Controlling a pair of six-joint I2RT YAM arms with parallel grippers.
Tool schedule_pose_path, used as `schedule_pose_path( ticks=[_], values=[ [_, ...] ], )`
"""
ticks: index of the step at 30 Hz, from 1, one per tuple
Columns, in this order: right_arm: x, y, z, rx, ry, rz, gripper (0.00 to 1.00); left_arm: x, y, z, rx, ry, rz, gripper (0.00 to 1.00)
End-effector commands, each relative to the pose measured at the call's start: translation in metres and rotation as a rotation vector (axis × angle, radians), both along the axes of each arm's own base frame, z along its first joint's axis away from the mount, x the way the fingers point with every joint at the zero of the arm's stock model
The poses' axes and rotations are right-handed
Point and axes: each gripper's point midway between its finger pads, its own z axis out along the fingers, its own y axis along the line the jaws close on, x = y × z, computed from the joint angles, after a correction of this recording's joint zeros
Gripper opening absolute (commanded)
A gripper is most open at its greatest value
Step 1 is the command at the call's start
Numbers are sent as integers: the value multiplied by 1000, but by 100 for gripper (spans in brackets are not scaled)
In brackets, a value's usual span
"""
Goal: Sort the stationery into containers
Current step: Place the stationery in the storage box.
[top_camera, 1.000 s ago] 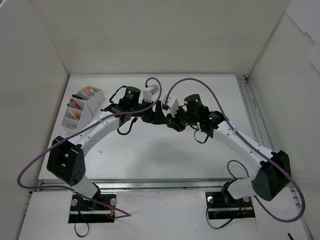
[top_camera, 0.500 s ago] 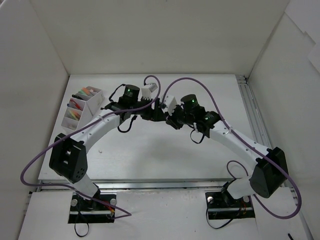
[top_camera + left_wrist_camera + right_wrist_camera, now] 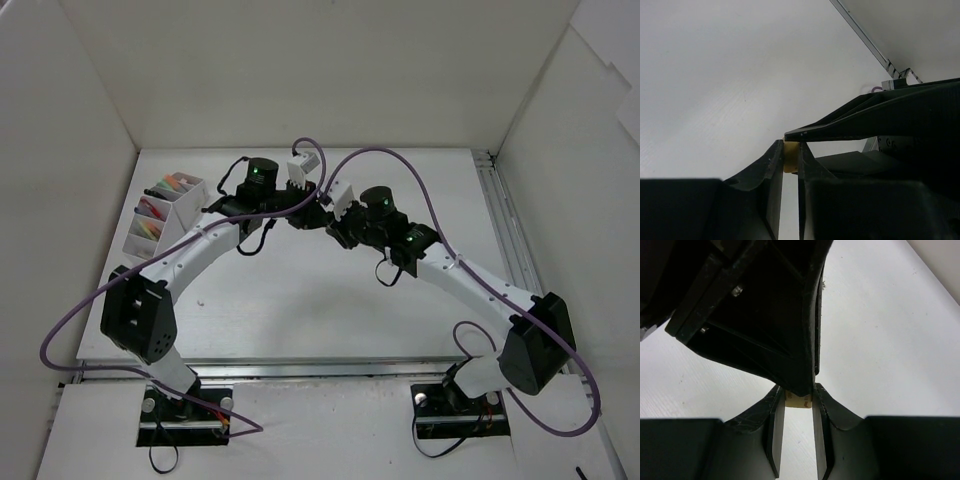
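Note:
A small tan eraser (image 3: 791,159) is pinched between both grippers, which meet tip to tip above the middle of the table's far half. My left gripper (image 3: 790,150) is shut on it, with a right finger lying across just above it. In the right wrist view my right gripper (image 3: 798,392) is shut on the same eraser (image 3: 799,401), whose top is hidden by the left gripper's dark body. From above, the left gripper (image 3: 316,212) and right gripper (image 3: 331,221) touch noses; the eraser is hidden there. The white containers (image 3: 140,240) stand at the far left.
The containers' compartments hold colourful highlighters (image 3: 172,184) and pens (image 3: 152,208). White walls enclose the table on the left, back and right. Purple cables (image 3: 380,153) arch over both wrists. A metal rail (image 3: 505,235) runs along the right edge.
The left gripper's jaws have closed on the eraser that the right gripper holds. Both wrists have drifted slightly towards the back of the table.

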Motion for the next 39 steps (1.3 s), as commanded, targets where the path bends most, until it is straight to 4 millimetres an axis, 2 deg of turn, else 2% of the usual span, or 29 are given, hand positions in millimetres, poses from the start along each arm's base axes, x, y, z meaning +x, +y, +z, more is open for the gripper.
schedule_pose_path(
  ticks=[1,4,5,6,8,11,13,17,19,23,26,27,30,31,32,33,34,36,37,39],
  values=[
    [37,23,103,261,-312,-59,0,-62,-25,27,-88,21,-240,0],
    [40,16,106,267,-318,-89,0,-65,-22,27,-78,5,-238,2],
    [40,14,109,268,-323,-86,0,-67,-20,25,-65,17,-240,12],
    [40,13,110,269,-327,-87,0,-67,-19,25,-56,11,-239,32],
    [38,13,112,263,-329,-75,0,-66,-15,19,-25,23,-223,44],
    [34,13,113,257,-327,-61,0,-65,-12,17,0,12,-202,46],
    [31,12,116,264,-333,-52,0,-65,-11,18,0,6,-200,42],
    [34,11,116,273,-325,-77,0,-69,-14,22,-26,13,-231,10],
    [42,5,118,277,-343,-129,0,-75,-17,21,-31,24,-257,1],
    [51,-4,131,304,-381,-207,1,-74,-17,17,-27,47,-238,0],
    [55,-10,134,306,-394,-247,11,-62,-14,20,-26,45,-160,0],
    [53,-7,130,307,-383,-237,24,-48,-5,26,-34,31,-106,0],
    [47,-1,123,315,-355,-190,33,-28,7,36,-60,38,-19,0],
    [45,0,118,311,-342,-179,44,-17,14,39,-70,27,18,0],
    [43,1,111,291,-323,-163,50,-10,18,44,-77,20,42,0],
    [38,5,107,281,-302,-131,52,-4,22,47,-88,20,61,0],
    [37,7,109,281,-294,-117,58,4,29,49,-95,20,87,0],
    [31,9,97,253,-242,-94,69,11,36,53,-104,10,111,0],
    [31,10,98,254,-234,-89,97,13,40,55,-103,5,122,0],
    [32,4,93,243,-213,-109,98,23,54,55,-74,-12,181,0]
  ],
)
